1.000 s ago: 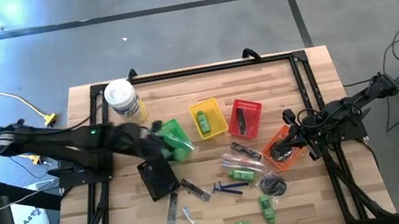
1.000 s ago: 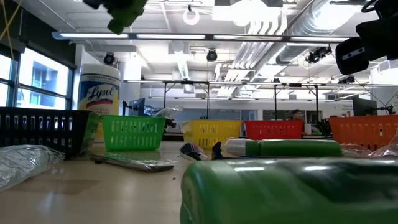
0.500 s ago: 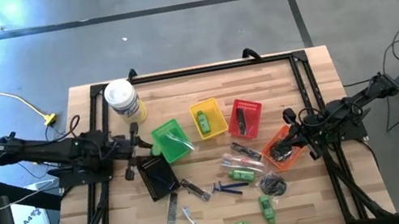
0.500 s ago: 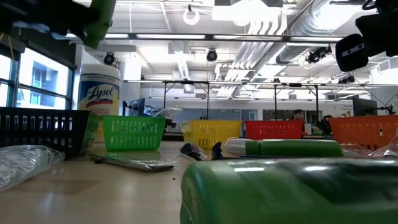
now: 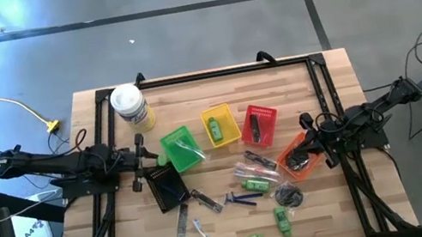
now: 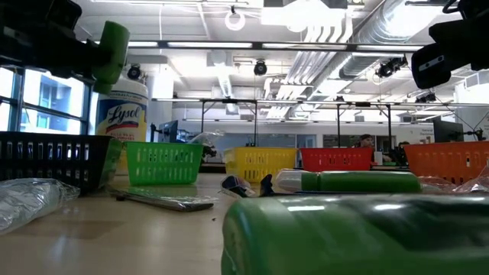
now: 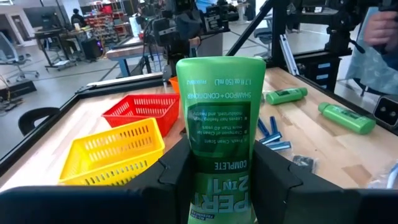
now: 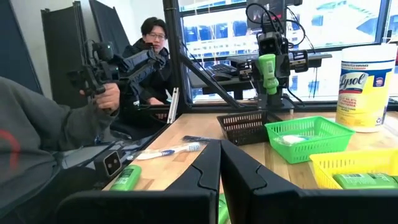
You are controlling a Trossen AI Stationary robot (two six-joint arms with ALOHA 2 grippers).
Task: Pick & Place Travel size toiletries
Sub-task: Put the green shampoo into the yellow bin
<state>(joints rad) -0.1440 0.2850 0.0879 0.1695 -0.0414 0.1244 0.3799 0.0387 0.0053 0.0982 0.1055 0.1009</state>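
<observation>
The left pincer grips a green shampoo bottle and has pulled back from above the green basket to beside the black basket, so the bottle is not dropped yet. The right pincer rests clenched shut by the orange basket

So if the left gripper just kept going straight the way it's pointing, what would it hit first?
Probably the green basket: the left gripper, shut on a green bottle, points across the table towards it. It hangs above basket height, so it might pass over.
</observation>
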